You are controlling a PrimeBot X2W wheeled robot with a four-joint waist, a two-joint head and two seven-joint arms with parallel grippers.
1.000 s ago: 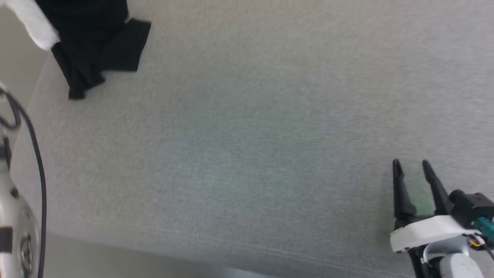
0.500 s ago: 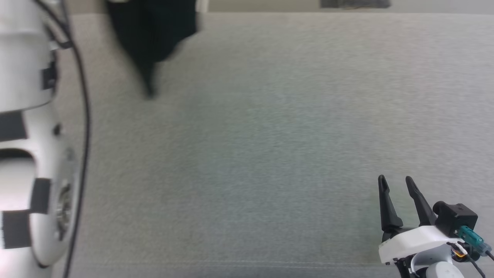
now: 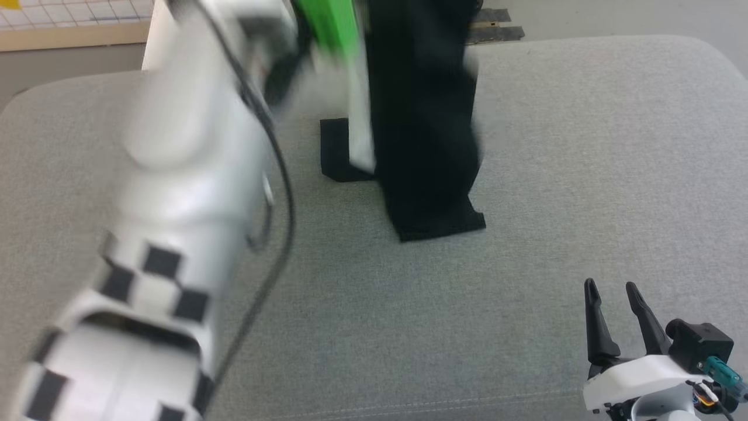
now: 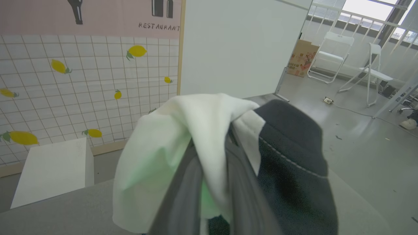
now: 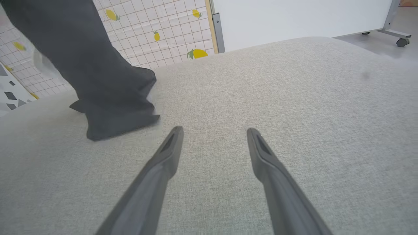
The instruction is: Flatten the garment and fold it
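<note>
Garment [image 3: 426, 146] now farther right; "RESTAURANT" sign [image 4: 159, 26]

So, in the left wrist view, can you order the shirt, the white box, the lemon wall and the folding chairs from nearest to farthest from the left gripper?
1. shirt: pinched in the left gripper itself.
2. white box: lower left, just past the table edge.
3. lemon wall: on the left, behind the box.
4. folding chairs: far off at the upper right.

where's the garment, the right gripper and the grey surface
garment [image 3: 429, 146], head view, black hanging part
right gripper [image 3: 612, 287], head view, between its fingertips
grey surface [image 3: 584, 146], head view, bare stretch
</note>
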